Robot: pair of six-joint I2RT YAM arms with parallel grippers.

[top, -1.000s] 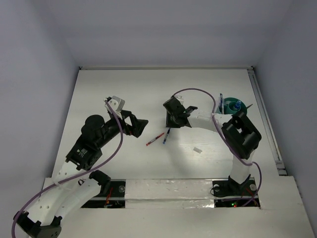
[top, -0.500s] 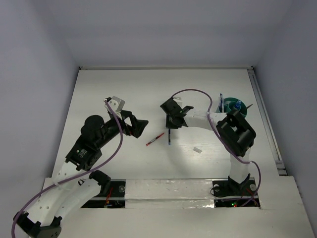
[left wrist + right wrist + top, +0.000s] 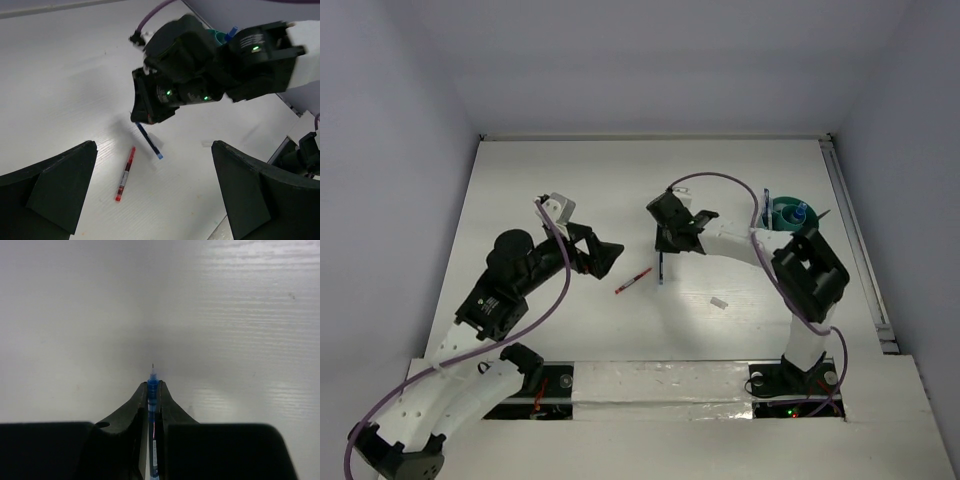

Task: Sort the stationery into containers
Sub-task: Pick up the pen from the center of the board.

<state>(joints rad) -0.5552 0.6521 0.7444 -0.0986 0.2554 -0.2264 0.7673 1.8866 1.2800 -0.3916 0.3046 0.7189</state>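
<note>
Right claw [image 3: 153, 392] clamps the blue pen [image 3: 150, 143] with its tip pointing out, probably to slot it end-first into the tub [image 3: 787, 212]. Left claw [image 3: 602, 256] gapes, empty.

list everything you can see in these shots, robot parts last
blue pen: one, blue, pinched in the right claw, hanging tilted at mid-table
red pen: one, red, lying flat mid-table, left of the blue pen
eraser block: one, white, lying right of the pens, nearer the arm bases
tub: one, teal, far right of the table, blue bits inside, too small to count
table: one, white, under everything
left claw: one, black, open and empty, left of the red pen
right claw: one, black, shut on the blue pen
</note>
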